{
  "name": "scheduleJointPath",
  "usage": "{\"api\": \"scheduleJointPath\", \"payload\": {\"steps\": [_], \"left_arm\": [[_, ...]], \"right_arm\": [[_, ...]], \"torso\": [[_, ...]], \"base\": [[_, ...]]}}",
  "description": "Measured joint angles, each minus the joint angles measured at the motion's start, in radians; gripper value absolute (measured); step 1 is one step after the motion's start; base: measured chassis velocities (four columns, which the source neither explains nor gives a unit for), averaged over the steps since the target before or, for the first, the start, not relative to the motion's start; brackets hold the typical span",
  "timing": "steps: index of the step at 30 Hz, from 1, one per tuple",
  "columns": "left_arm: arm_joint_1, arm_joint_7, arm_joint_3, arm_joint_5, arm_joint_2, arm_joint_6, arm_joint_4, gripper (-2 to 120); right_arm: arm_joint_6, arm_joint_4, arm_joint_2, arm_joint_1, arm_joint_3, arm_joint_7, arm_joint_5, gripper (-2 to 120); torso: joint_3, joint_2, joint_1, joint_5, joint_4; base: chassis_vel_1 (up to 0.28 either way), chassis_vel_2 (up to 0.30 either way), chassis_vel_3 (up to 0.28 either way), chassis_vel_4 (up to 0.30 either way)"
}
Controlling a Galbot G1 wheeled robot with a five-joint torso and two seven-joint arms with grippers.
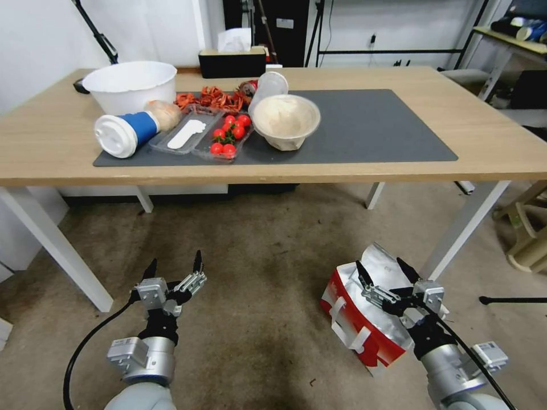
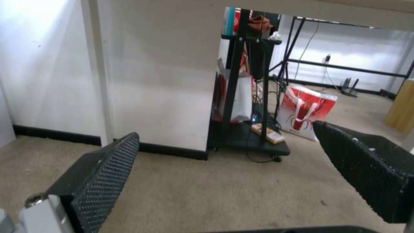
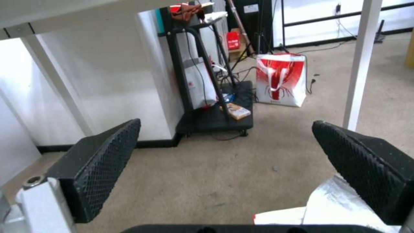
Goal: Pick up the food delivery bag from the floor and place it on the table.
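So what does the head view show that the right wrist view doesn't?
Head view: the table top with its grey mat, white bowl, tomatoes and tipped cup, plus the left pincer open above the floor.

Right wrist view: a black cart and a second red-and-white bag beyond the table.

Both: the right pincer, open over the food delivery bag, its foil lining showing.

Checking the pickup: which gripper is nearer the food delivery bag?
Right. The right gripper hovers open over the food delivery bag; the left gripper, also open, is off to its side above bare floor.
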Motion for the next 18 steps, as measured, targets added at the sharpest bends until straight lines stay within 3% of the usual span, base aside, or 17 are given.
{"api": "scheduleJointPath", "payload": {"steps": [18], "left_arm": [[-0.005, 0.003, 0.004, -0.003, 0.003, -0.003, 0.019, 100]], "right_arm": [[0.006, -0.016, 0.008, 0.007, -0.001, -0.001, -0.004, 100]], "torso": [[-0.050, -0.072, -0.022, -0.0001, 0.0000]], "base": [[0.000, 0.000, 0.000, 0.000]]}}
